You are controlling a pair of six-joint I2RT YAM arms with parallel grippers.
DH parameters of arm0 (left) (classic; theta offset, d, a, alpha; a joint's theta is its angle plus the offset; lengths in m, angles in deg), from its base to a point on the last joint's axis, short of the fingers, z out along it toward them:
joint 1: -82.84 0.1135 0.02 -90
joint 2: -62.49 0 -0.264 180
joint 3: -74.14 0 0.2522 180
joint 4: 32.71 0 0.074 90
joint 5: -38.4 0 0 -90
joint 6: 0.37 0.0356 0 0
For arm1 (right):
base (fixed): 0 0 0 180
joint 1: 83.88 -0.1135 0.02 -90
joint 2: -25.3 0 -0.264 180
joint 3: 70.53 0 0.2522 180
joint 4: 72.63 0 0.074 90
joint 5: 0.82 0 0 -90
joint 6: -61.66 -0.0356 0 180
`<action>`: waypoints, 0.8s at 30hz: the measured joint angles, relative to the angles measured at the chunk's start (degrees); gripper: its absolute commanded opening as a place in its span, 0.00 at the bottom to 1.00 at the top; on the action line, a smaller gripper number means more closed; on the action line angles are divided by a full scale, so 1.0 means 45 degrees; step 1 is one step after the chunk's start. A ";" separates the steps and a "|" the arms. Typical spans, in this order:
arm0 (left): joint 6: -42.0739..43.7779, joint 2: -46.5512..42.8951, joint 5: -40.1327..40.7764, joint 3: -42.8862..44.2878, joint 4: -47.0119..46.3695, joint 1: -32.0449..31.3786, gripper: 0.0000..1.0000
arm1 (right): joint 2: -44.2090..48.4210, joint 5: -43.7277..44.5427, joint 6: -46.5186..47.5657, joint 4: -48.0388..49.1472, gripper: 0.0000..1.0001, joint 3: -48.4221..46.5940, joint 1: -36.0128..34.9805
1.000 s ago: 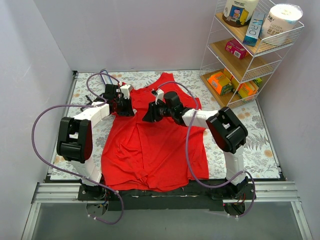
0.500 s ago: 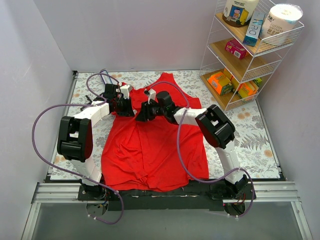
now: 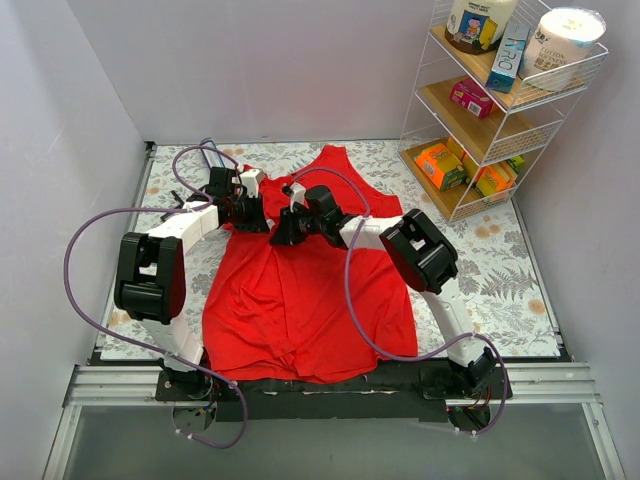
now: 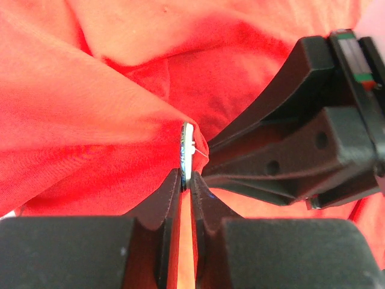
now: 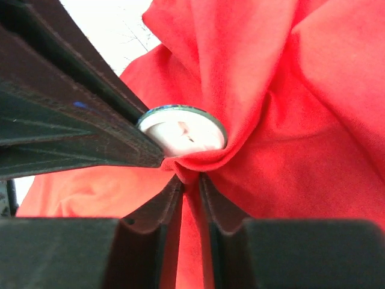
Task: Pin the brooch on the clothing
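Brooch [image 4: 187, 147] sits edge-on against the red top [image 3: 300, 300], by its upper left chest, clamped in my left gripper [image 4: 186, 180]. Right gripper [image 5: 190, 183] pinches a fold just under it. Can't tell if it's pinned; I judge fastening remains.

Top camera looks down from high above onto the whole desk [image 3: 500, 270]. Both wrist cameras sit extremely close, sharing the brooch [image 4: 187, 144] and clothing [image 4: 90, 108].
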 measured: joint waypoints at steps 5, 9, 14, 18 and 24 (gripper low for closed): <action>-0.0015 0.0000 -0.0228 0.0000 0.0000 0.0000 0.00 | -0.0199 -0.0194 -0.0053 0.0121 0.01 -0.0058 0.0000; -0.0015 0.0000 -0.0461 0.0000 -0.0010 0.0019 0.00 | -0.0253 -0.0253 -0.0073 0.0296 0.01 -0.0063 0.0000; -0.0097 0.0000 -0.0942 0.0000 -0.0029 0.0209 0.00 | -0.0316 -0.0296 -0.0078 0.0340 0.01 -0.0092 0.0000; -0.0287 0.0000 -0.1433 0.0000 -0.0180 0.0447 0.00 | -0.0345 -0.0325 -0.0068 0.0355 0.01 -0.0136 0.0000; -0.0340 0.0000 -0.1909 0.0000 -0.0296 0.0656 0.00 | -0.0287 -0.0432 0.0107 0.0335 0.20 -0.0092 0.0029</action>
